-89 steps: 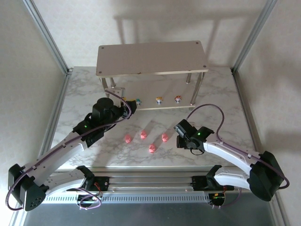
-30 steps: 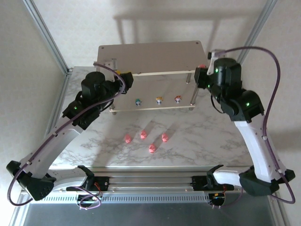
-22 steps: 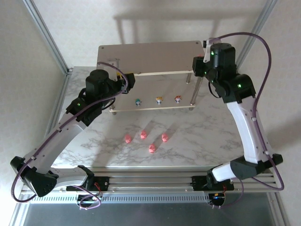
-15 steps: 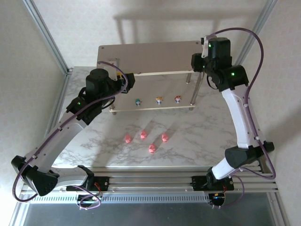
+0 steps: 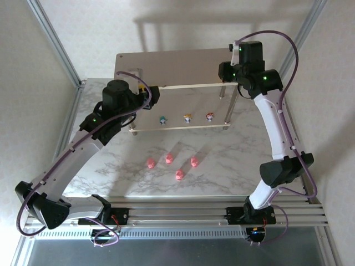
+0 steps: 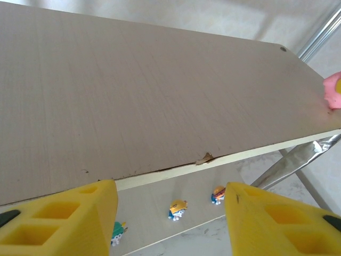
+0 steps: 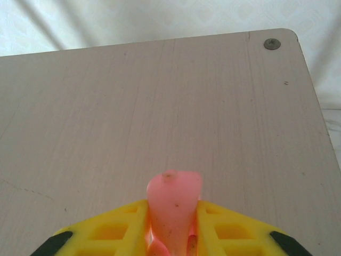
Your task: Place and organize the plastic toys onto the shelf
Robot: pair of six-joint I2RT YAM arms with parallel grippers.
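Note:
The shelf (image 5: 177, 65) stands at the back of the table. Its lower tier holds a teal figurine (image 5: 162, 119), a yellow one (image 5: 187, 117) and a red one (image 5: 209, 116). Several pink pig toys (image 5: 169, 158) lie on the marble in front. My right gripper (image 7: 171, 229) is shut on a pink pig toy (image 7: 173, 205), held just above the top board (image 7: 160, 106) near its right end. My left gripper (image 6: 170, 213) hangs open and empty at the board's front left edge, looking down on the figurines (image 6: 177, 208). The held pig (image 6: 333, 89) shows at the right edge of the left wrist view.
A chipped spot (image 6: 203, 158) marks the top board's front edge. A screw (image 7: 272, 44) sits in its far right corner. Silver legs (image 5: 230, 105) carry the boards. Metal frame posts (image 5: 55, 41) rise at the table's back corners.
My right arm has swung up and back, carrying the pink pig over the top board's right end. The left arm has risen a little.

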